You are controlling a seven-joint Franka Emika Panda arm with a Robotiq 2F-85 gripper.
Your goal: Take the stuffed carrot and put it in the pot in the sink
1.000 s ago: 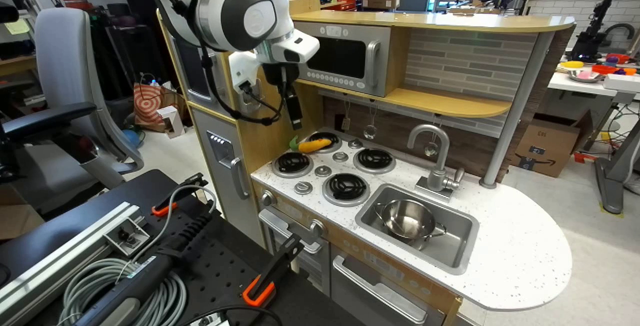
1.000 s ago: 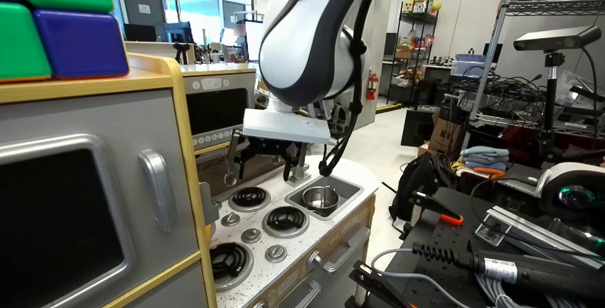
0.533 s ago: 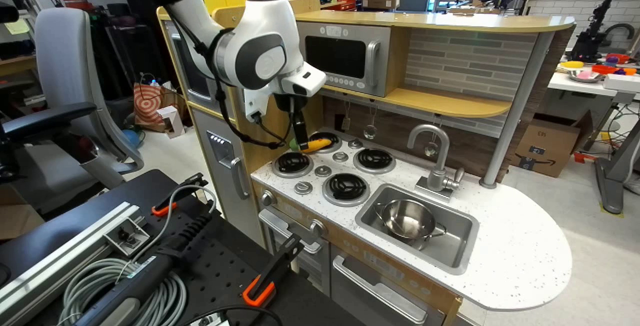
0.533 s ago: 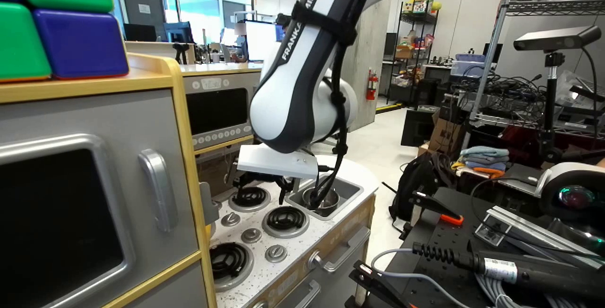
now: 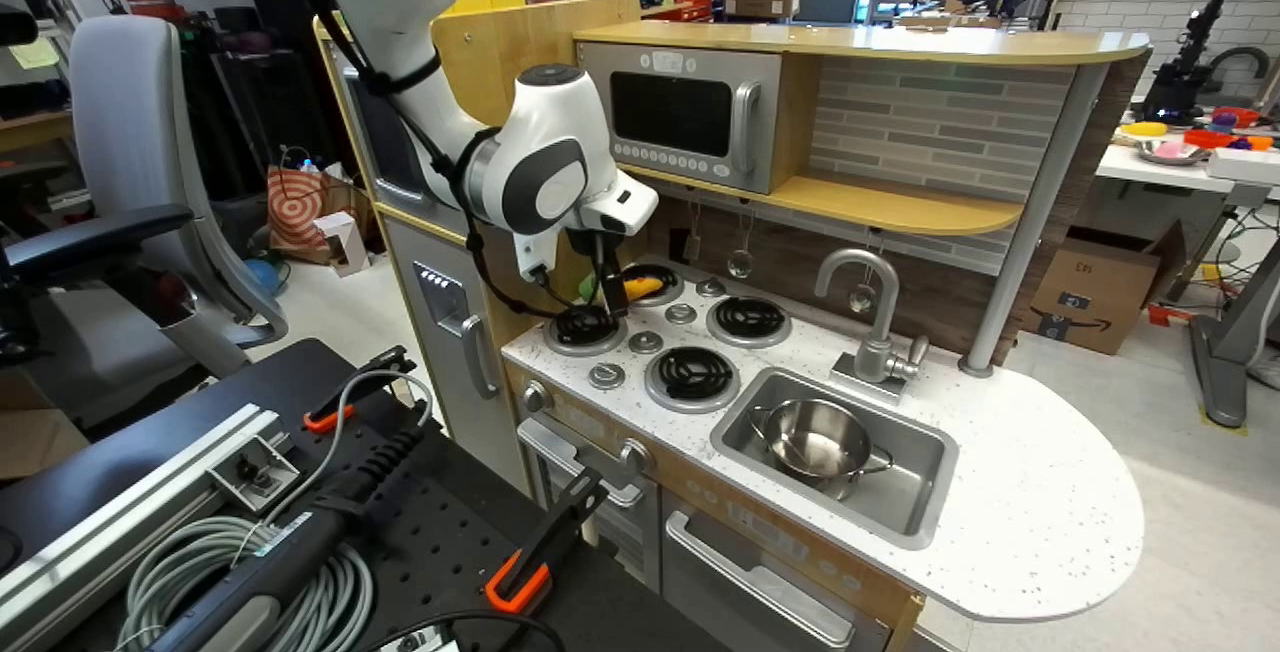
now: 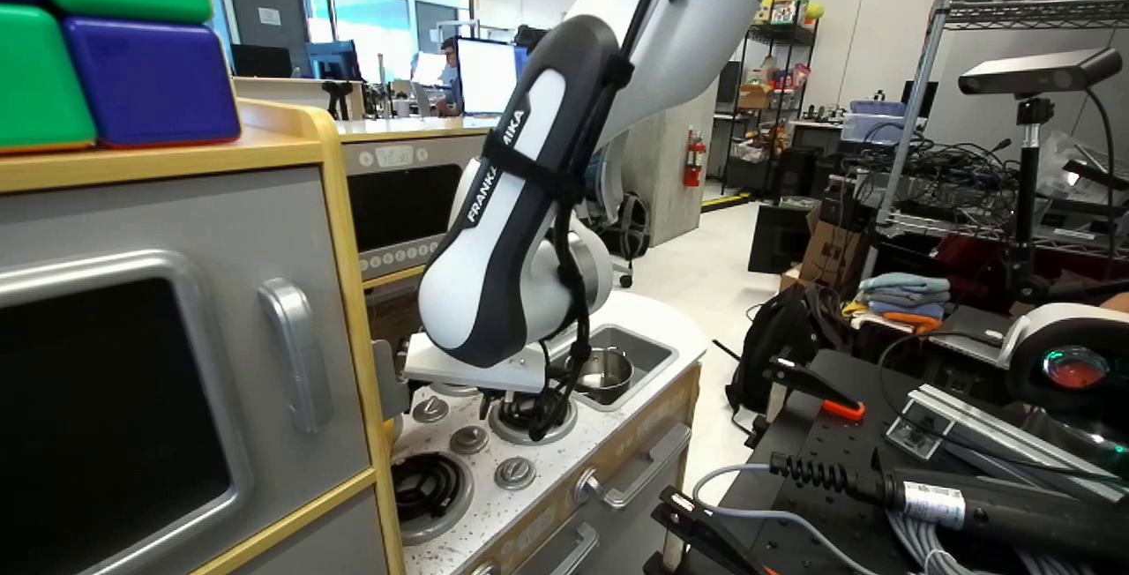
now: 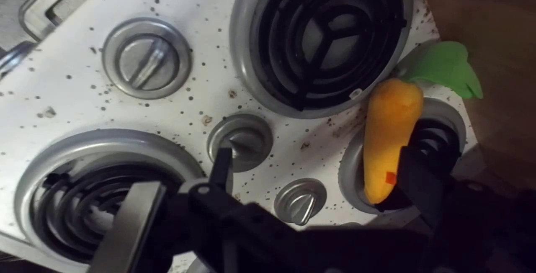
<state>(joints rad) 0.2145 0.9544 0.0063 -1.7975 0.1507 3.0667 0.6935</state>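
Observation:
The stuffed carrot, orange-yellow with a green top, lies across the back-left burner in an exterior view point(image 5: 643, 286), partly hidden by my gripper. In the wrist view the carrot point(image 7: 389, 130) lies with its tip near the right finger. My gripper point(image 7: 314, 151) is open and empty, its fingers wide apart above the stove. In an exterior view the gripper point(image 5: 612, 300) is low over the left burners, in front of the carrot. The steel pot point(image 5: 818, 440) stands in the grey sink point(image 5: 930, 502). The pot also shows in an exterior view point(image 6: 607, 370), partly covered by cables.
A tall cabinet point(image 6: 353, 310) rises beside the stove. A microwave point(image 5: 690, 112) and yellow shelf point(image 5: 900, 207) overhang the back. Utensils point(image 5: 740, 264) hang below the shelf. A faucet point(image 5: 877, 357) stands behind the sink. Stove knobs point(image 7: 146, 58) stick up between the burners.
My open gripper has come down toward the stove and moved slightly right in an exterior view, and now stands in front of part of the carrot. The carrot and pot have not moved.

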